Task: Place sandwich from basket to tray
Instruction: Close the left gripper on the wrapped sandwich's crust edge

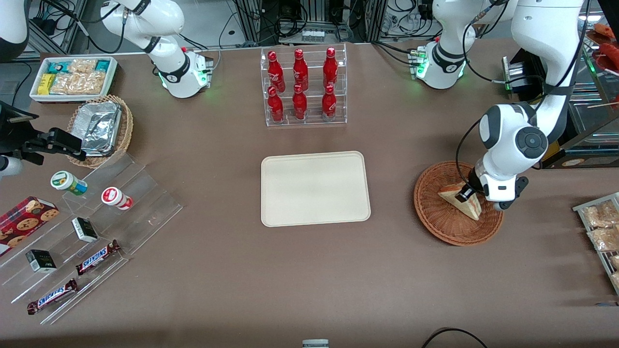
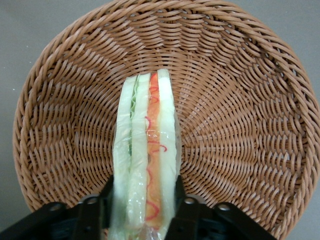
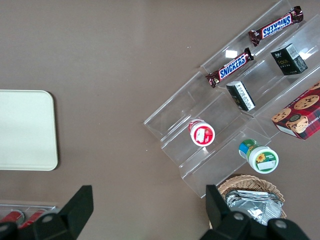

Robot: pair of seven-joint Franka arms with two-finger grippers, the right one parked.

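The basket [image 1: 457, 205] sits midway back at the working arm's end of the counter [image 1: 242, 290], and the sandwich [image 1: 462, 200] stands in it on edge, cut face up. That pose suits the pincer [image 2: 142, 207], which is clenched on the wedge's two bread faces. The tray [image 1: 315, 188] lies well apart at mid-counter, bare, so I judge a lift comes next.

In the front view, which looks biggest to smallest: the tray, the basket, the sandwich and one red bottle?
1. Tray
2. Basket, slightly narrower
3. Sandwich, held in the gripper inside the basket
4. One red bottle
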